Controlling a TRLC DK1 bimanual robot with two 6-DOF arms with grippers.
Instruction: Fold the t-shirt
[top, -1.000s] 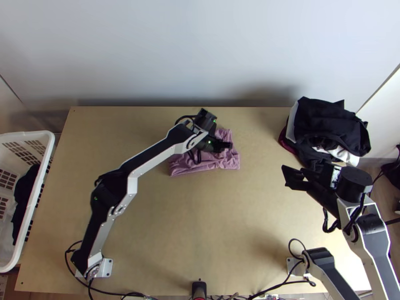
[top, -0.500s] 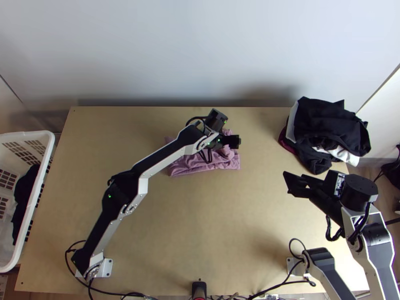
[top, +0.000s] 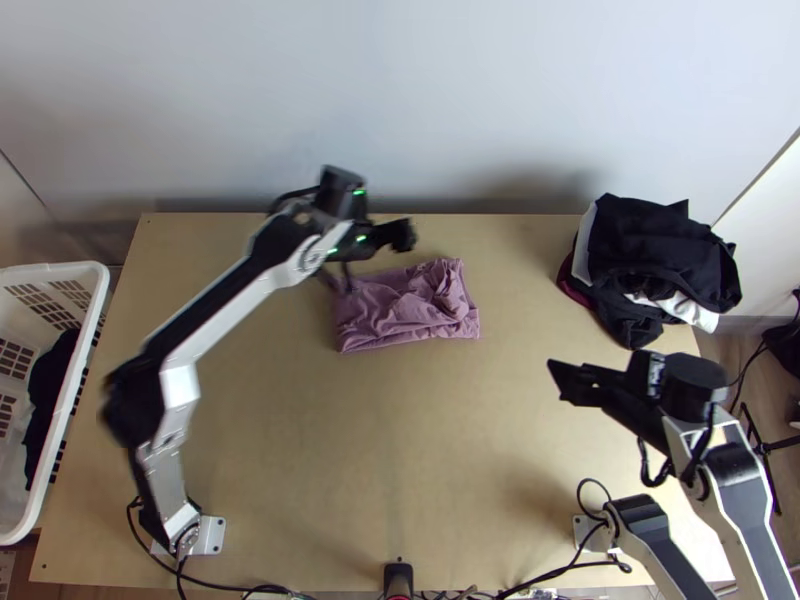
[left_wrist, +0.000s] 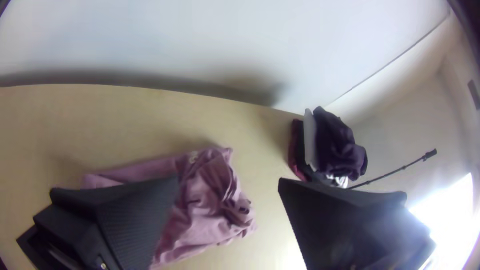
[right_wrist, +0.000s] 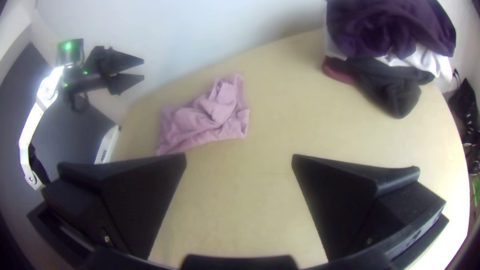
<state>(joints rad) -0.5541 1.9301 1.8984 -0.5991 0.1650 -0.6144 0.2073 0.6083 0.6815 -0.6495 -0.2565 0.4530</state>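
Your left claw (top: 402, 237) hangs raised, its two fingers apart with nothing between them. The t-shirt (top: 400, 318) is lying on the table (top: 400, 450) just beyond that claw on the side toward the arms' bases, free of both claws. It makes a low, roughly oblong pink bundle, straighter along the edge farther from your left claw, with bunched, creased cloth at the end toward the right claw. That right claw (top: 560, 382) has its fingers wide apart too, also with nothing between them, and you have it well apart from the shirt, to the right and nearer the bases. For your containers, look well to the left of the left claw: a white plastic basket (top: 95, 270) with slotted walls stands at the table's left edge. In it you can make out dark cloth (top: 50, 390) heaped along the side nearest the table; how many pieces there are, you cannot tell. Beyond your right claw, away from the bases and a bit to its right, sits a loose clothes pile (top: 660, 250), mostly black, with white, pale grey and dark red showing among the layers.
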